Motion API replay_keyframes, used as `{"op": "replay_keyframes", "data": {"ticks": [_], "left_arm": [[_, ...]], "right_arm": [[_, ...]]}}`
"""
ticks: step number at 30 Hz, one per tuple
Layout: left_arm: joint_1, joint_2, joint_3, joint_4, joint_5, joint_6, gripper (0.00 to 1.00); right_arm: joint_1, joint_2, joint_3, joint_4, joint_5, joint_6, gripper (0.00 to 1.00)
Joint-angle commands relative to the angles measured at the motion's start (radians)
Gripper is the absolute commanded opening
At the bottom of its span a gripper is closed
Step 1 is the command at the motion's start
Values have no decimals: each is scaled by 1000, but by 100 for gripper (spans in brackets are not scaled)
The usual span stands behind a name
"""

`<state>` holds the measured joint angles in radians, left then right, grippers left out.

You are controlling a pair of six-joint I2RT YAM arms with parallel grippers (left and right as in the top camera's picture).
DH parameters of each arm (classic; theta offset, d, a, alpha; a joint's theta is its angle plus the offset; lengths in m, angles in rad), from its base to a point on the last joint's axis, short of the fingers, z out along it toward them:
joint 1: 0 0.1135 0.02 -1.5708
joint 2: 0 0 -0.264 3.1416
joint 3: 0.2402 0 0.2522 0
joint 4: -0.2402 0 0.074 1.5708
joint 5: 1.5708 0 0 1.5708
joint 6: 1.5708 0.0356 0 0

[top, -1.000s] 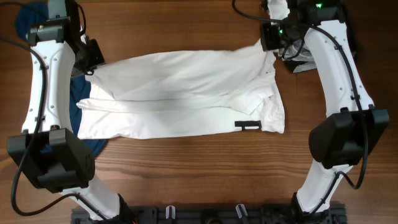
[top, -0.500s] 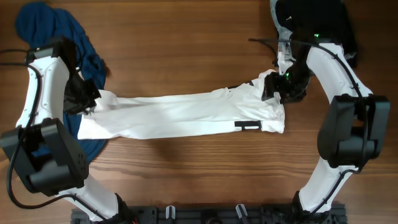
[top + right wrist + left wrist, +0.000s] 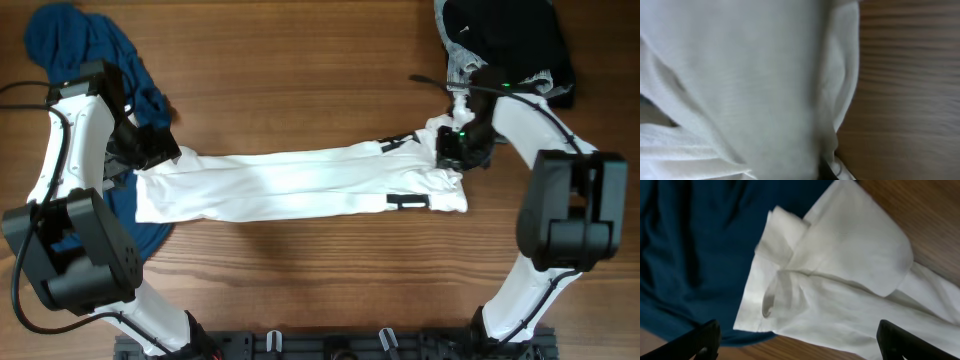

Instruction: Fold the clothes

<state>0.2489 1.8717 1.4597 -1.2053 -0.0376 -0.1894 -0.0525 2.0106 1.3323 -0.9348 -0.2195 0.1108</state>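
Observation:
The clothes, a white T-shirt, lie folded into a long narrow band across the table. A black print shows near the right end, and a small black tag sits on the front edge. My left gripper hovers over the band's left end, open. In the left wrist view its fingers stand wide apart above the folded sleeve, holding nothing. My right gripper is at the right end, shut on the fabric. White cloth fills the right wrist view and hides the fingers.
A dark blue garment lies at the back left and runs under the shirt's left end. A black and grey garment is heaped at the back right. Bare wood lies in front of the shirt.
The shirt went from a broad fold to a narrow band. My left gripper let go of the left end and opened. My right gripper opened, then shut again on the right end.

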Motion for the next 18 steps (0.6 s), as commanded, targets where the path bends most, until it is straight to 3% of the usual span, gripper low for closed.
{"op": "replay_keyframes", "data": {"ticks": [1,5,6,8,9,18], "left_arm": [[-3,-10,-7,37,127,2,100],[-52,-10,-7,105,179,3,100],[-69,-8,-7,122,180,18,100],[-97,8,-7,147,180,29,100],[-105,23,-8,151,180,40,100],[-114,98,-245,251,258,183,99]], "right_arm": [[-138,-62,18,-13,27,11,4],[-256,-77,18,-10,-61,-61,5],[-259,-77,18,-3,-76,-73,18],[-259,-77,18,3,-96,-83,70],[-259,-77,19,3,-96,-83,79],[-259,-77,19,10,-145,-83,81]]}}
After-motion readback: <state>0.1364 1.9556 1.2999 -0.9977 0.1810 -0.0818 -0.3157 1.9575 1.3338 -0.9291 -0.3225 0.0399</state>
